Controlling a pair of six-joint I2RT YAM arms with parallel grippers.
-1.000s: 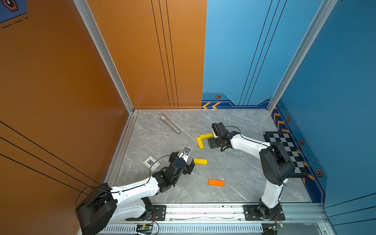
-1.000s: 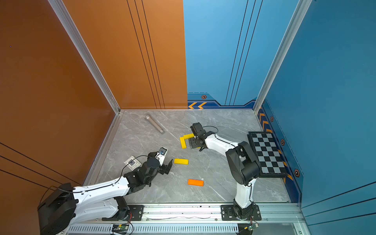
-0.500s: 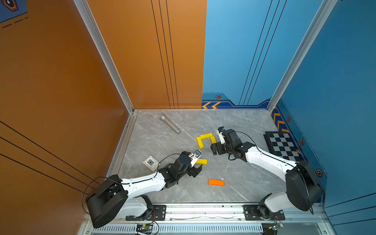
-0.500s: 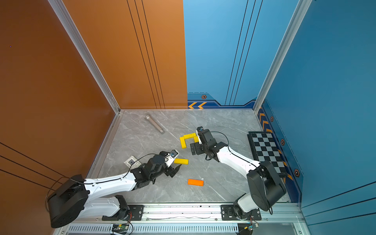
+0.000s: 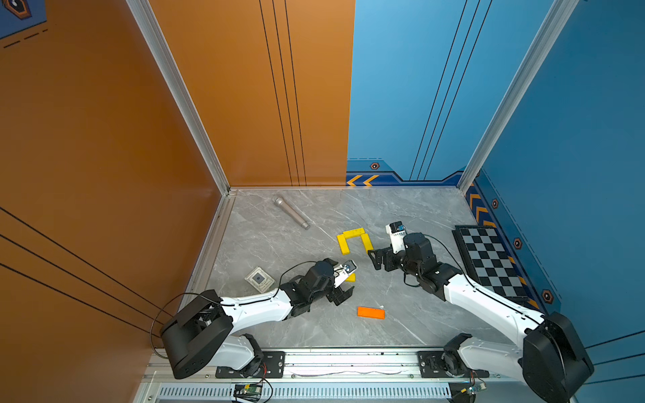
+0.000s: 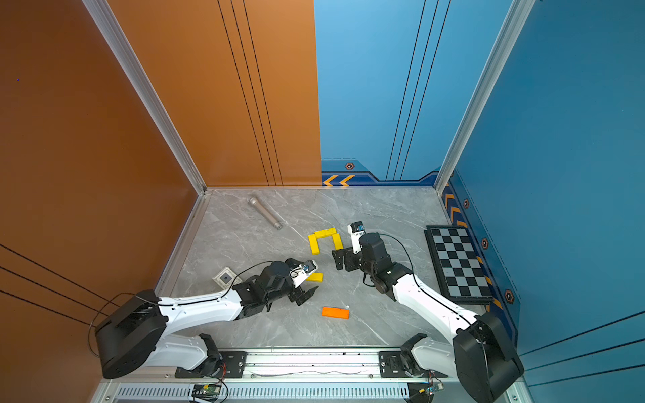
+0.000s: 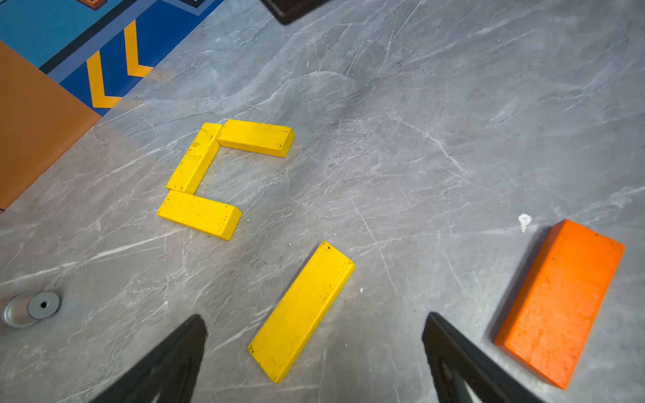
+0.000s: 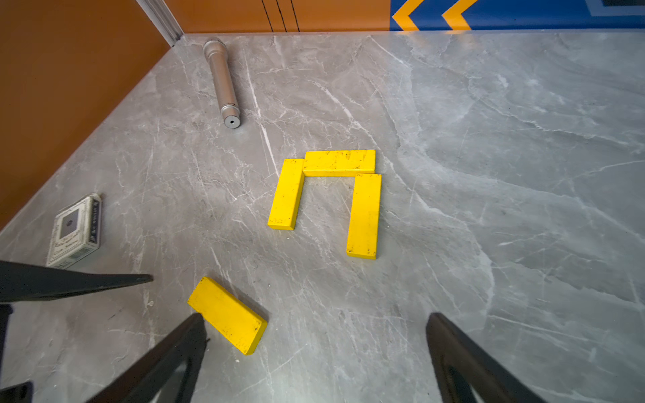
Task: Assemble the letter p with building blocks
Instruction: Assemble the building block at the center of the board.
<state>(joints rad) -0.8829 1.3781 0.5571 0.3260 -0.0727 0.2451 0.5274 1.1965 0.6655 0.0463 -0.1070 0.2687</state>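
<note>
Left hand (image 7: 314,316) is wide open and empty, right over the loose yellow block (image 7: 302,310). The block lies between the fingers, long axis pointing roughly away from the hand and a bit skewed, so the jaws would close across its short width. Left arm is clearly nearer.

Right hand (image 5: 379,259) is also fully open and empty, just beside the yellow U (image 5: 353,232). The U sits mid-counter (image 5: 401,216) toward the back edge, with its gap facing the front edge. Orange block (image 5: 371,312) is nearer the front edge, untouched. Likely next: close the loop. No containers.
</note>
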